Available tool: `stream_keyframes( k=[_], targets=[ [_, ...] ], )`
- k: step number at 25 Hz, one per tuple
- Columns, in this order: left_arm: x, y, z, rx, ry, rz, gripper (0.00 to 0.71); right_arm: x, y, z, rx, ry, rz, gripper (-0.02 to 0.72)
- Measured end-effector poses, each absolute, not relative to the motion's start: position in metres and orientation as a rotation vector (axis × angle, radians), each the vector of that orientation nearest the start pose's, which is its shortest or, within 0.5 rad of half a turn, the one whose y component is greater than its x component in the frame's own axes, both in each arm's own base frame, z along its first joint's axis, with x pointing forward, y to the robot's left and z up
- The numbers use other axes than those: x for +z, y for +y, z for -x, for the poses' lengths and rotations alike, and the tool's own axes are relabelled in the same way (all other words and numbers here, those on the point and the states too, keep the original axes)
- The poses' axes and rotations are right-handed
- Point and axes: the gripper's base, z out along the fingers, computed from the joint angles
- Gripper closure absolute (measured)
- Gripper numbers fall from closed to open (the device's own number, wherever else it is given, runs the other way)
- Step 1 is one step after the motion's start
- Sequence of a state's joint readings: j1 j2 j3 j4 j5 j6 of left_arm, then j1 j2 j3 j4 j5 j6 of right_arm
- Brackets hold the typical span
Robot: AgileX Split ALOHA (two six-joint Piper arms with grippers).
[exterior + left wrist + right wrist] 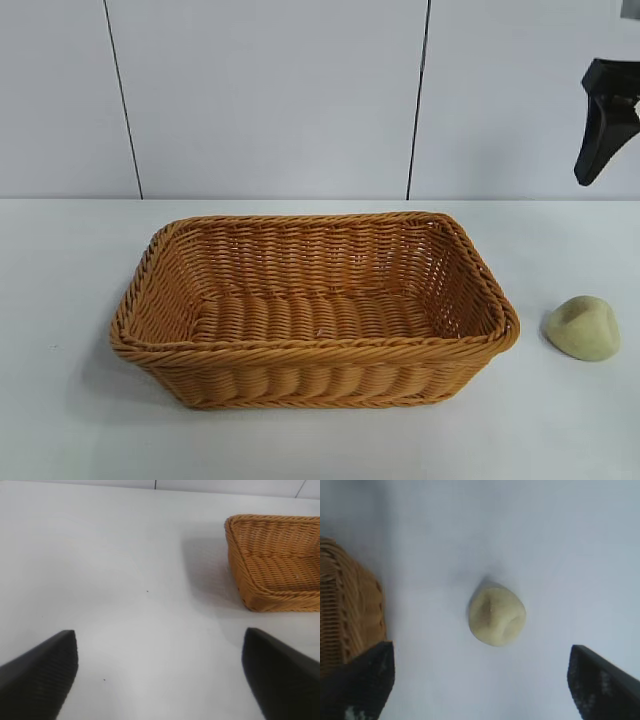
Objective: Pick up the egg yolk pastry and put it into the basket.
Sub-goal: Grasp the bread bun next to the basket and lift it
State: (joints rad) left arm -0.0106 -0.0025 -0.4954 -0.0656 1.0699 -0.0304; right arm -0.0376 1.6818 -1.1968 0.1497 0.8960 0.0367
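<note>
Black right gripper [480, 680] wide open, empty, pointing down above egg yolk pastry [497, 612]; basket [315, 345] beside.

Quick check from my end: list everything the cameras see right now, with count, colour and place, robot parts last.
basket: one, orange-brown wicker, middle of the table, nothing inside.
egg yolk pastry: one, pale yellowish-green, on the table to the right of the basket, apart from it.
table: one, white, under everything.
wall: pale grey panels with dark seams, behind the table.
right gripper: one, black, open, above the pastry, not touching it.
left gripper: one, black, open, over bare table beside the basket, holding nothing.
</note>
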Motion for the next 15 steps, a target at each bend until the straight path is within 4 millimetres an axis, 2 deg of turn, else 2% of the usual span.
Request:
stream_keyframes(
  k=[10,15],
  targets=[
    [0.275,-0.005,0.005,-0.104,2.056,0.017,0.065,0.144,-0.004,-0.361,0.172,3.022,-0.263,0.034],
    [0.275,-0.005,0.005,-0.104,2.056,0.017,0.065,0.115,-0.004,-0.366,0.165,3.056,-0.282,0.034]
  ],
)
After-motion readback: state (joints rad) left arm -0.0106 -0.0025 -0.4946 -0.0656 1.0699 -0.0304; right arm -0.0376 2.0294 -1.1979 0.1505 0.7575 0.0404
